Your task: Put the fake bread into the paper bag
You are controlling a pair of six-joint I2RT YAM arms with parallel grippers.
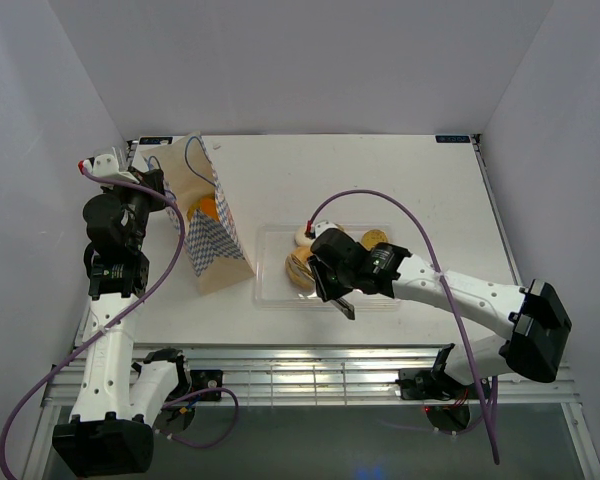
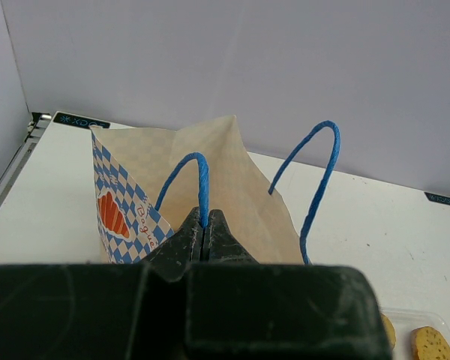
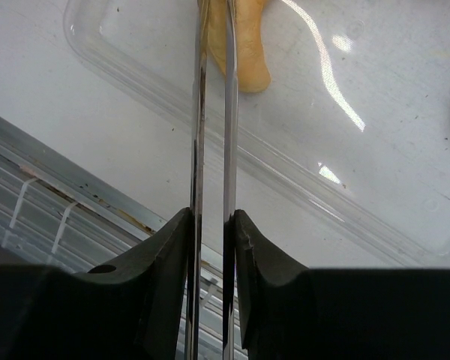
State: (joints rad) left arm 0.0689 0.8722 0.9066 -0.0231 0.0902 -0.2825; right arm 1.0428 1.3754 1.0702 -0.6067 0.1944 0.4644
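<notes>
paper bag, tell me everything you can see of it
The paper bag is tan paper with blue-and-white chequered sides, one of them carrying an orange mark. It stands on the table with its mouth open, to the left of the clear tray. It has two thin blue cord handles. The left hand is shut on the near handle, while the far handle arches up free.
</notes>
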